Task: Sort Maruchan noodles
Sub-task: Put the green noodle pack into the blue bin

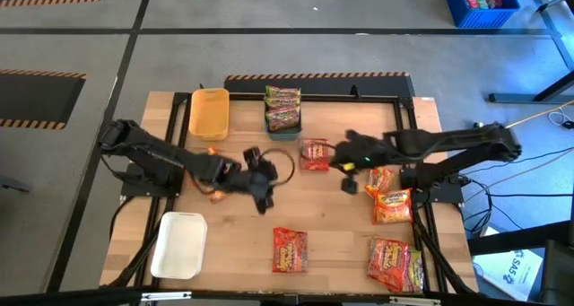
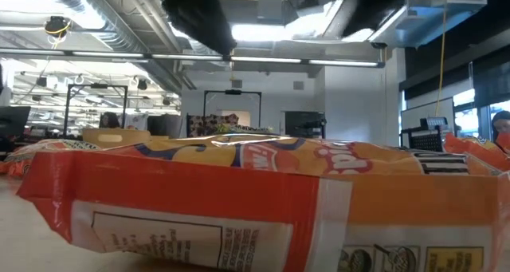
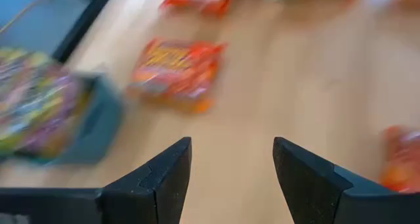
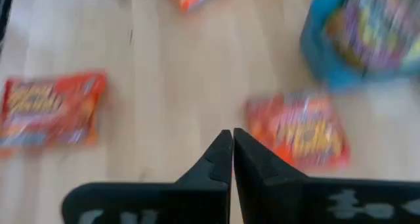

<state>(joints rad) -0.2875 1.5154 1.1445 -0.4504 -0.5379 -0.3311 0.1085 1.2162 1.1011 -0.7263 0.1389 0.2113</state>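
Right now the packet that matters most to me is the red packet [image 1: 314, 153] lying near the middle of the table [image 1: 341, 243], just in front of the blue-grey tray [image 1: 283, 126] that already holds a stack of green-edged packets [image 1: 282, 107]. My two pincers flank it: my right pincer [image 1: 348, 176] hangs just beside it on the right, my left pincer [image 1: 262, 185] a little farther off on the left, so I judge the right arm the nearer one.

My right pincer is closed with nothing in it; in its wrist view the fingertips [image 4: 231, 145] meet, and the red packet [image 4: 298, 130] lies just ahead and slightly off to one side, with the tray [image 4: 328, 60] beyond it. My left pincer [image 3: 231, 178] is half open and empty, and its wrist view shows the same packet [image 3: 176, 69] ahead of it, beside the tray [image 3: 92, 129].

From above, the packet's long axis seems to run front to back, though it is close to square, so I hold that loosely. The other packets lie on both halves: orange ones under my left arm, two orange ones [image 1: 388, 198] by my right arm's base, one red [image 1: 290, 249] at the front centre, two more [image 1: 395, 263] at the front right. The yellow tray [image 1: 208, 111] and the white tray [image 1: 179, 245] sit on the left.
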